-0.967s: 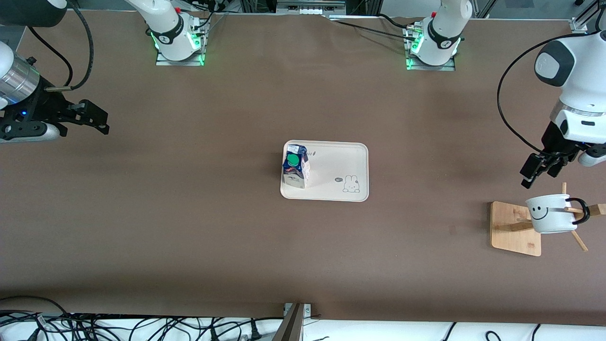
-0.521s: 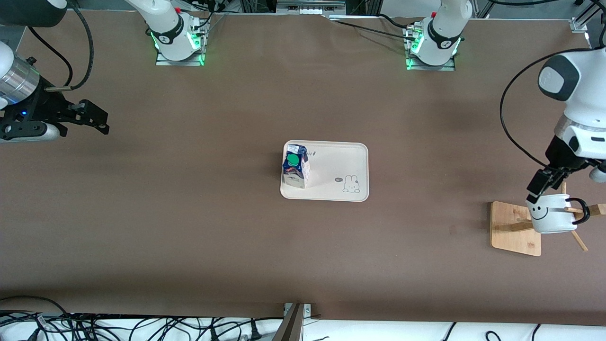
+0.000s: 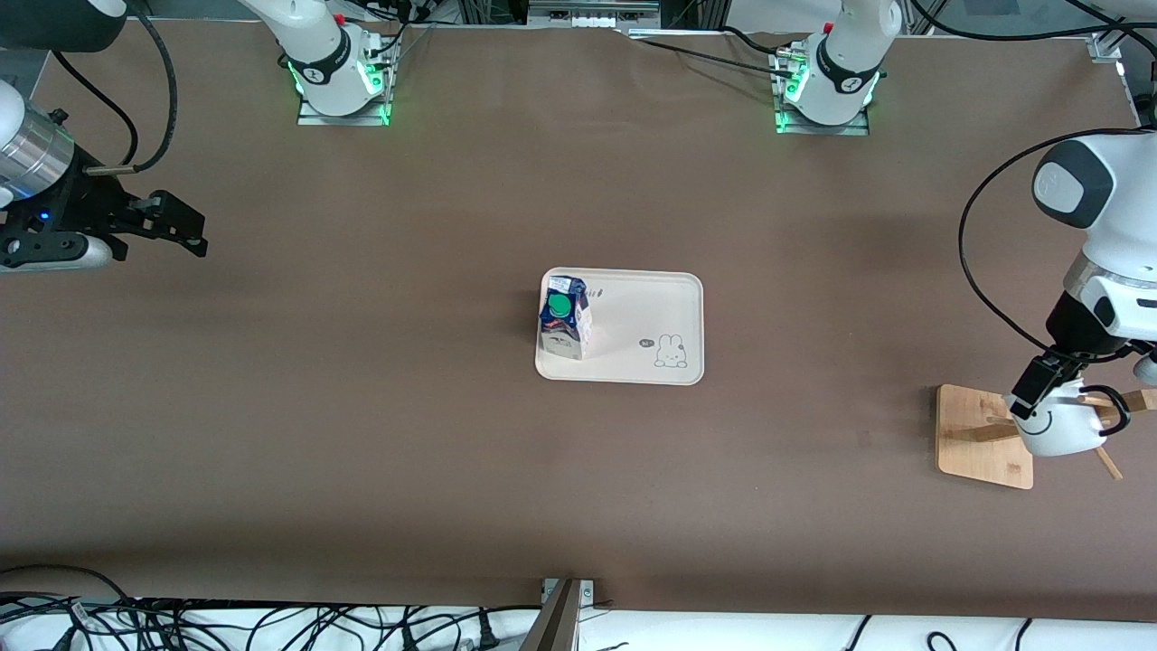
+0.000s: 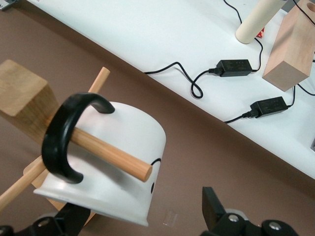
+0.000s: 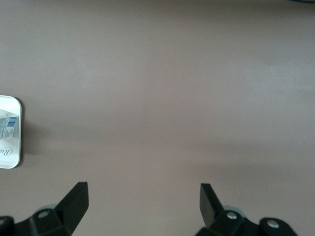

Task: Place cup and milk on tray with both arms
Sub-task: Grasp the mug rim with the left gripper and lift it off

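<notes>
The milk point(image 3: 565, 321) stands upright on the cream tray point(image 3: 651, 312) mid-table, at the tray's end toward the right arm. The cup point(image 3: 1059, 432) hangs by its black handle point(image 4: 63, 139) on a peg point(image 4: 112, 155) of the wooden stand point(image 3: 981, 436), at the left arm's end of the table. My left gripper point(image 3: 1039, 398) is open at the cup. In the left wrist view the cup point(image 4: 115, 142) has its rim edge between the spread fingers of the left gripper point(image 4: 142, 216). My right gripper point(image 3: 185, 226) waits open over bare table at the right arm's end, shown empty point(image 5: 142, 199).
The right wrist view catches a tray corner point(image 5: 11, 147) with the milk point(image 5: 7, 124) on it. Cables point(image 3: 271, 624) lie past the table's near edge. Power adapters point(image 4: 236, 65) and wooden blocks point(image 4: 291, 46) sit on a white surface off the table by the stand.
The left arm has come down and toward the front camera, bringing its open gripper from above the stand to the cup. The right arm has not moved.
</notes>
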Available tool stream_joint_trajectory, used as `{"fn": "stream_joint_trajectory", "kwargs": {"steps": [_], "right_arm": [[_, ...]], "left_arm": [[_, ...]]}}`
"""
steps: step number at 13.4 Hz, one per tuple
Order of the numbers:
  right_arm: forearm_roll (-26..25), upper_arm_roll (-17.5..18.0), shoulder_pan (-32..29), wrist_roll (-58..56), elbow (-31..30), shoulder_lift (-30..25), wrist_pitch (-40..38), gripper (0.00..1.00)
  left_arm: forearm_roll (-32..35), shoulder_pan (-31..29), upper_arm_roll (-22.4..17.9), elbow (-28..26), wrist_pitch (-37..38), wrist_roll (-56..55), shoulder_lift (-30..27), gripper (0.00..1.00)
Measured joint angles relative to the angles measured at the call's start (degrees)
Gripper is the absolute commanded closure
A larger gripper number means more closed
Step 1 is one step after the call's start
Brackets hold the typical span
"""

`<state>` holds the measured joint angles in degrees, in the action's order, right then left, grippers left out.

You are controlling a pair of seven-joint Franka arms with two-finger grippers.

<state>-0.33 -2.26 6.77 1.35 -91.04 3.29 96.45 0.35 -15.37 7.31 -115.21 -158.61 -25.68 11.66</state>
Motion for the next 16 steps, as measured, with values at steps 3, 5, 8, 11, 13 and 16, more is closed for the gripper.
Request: {"fn": "stream_joint_trajectory", "kwargs": {"steps": [3, 5, 8, 11, 13, 16], "right_arm": [[0.0, -0.17, 0.0, 0.0, 0.0, 0.0, 0.0, 0.0], [0.0, -0.17, 0.0, 0.0, 0.0, 0.0, 0.0, 0.0], [0.0, -0.17, 0.0, 0.0, 0.0, 0.0, 0.0, 0.0], [0.0, -0.17, 0.0, 0.0, 0.0, 0.0, 0.0, 0.0], [0.0, -0.17, 0.0, 0.0, 0.0, 0.0, 0.0, 0.0], [0.0, -0.18, 0.0, 0.0, 0.0, 0.0, 0.0, 0.0]], "left_arm": [[0.0, -0.97, -0.01, -0.68, 0.0, -0.01, 0.0, 0.0], [0.0, -1.13, -0.01, -0.94, 0.0, -0.01, 0.0, 0.03], [0.0, -1.13, 0.01, -1.11, 0.0, -0.01, -0.02, 0.71], [0.0, -1.12, 0.08, -1.14, 0.01, -0.02, -0.02, 0.75], [-0.02, -1.08, 0.28, -1.15, 0.01, -0.06, -0.13, 0.8], [-0.05, -0.9, 0.6, -1.17, 0.02, -0.41, -0.26, 0.88]]}}
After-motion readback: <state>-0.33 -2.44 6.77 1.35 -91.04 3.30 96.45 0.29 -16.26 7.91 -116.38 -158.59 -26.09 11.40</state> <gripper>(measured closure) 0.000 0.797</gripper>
